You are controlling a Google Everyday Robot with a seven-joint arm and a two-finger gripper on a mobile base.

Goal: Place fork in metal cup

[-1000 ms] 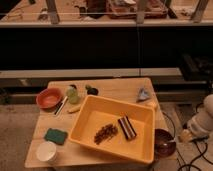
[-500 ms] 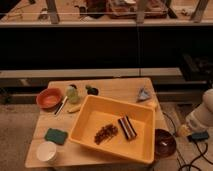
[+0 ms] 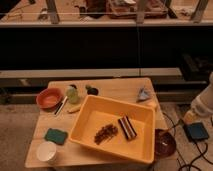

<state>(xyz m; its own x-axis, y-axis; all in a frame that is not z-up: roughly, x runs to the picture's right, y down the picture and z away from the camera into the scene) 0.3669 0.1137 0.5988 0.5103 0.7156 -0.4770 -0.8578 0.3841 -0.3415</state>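
Note:
The metal cup (image 3: 91,90) is small and dark and stands at the table's back, right of the pale green cup (image 3: 72,94). A slender pale utensil (image 3: 62,105) lies between the orange bowl (image 3: 49,98) and the green cup; I cannot tell whether it is the fork. My gripper (image 3: 192,119) is at the low end of the white arm (image 3: 204,102) at the right edge. It is off the table's right end and far from the cup and the utensil.
A large yellow bin (image 3: 140,115) with brown bits and a dark block fills the table's middle. A green sponge (image 3: 56,136) and a white cup (image 3: 46,151) sit front left. A dark red bowl (image 3: 164,143) sits front right and a grey-blue object (image 3: 144,94) back right. A dark box (image 3: 196,131) with cables lies on the floor.
The white arm at the right edge has shifted slightly. The things on the table have not moved.

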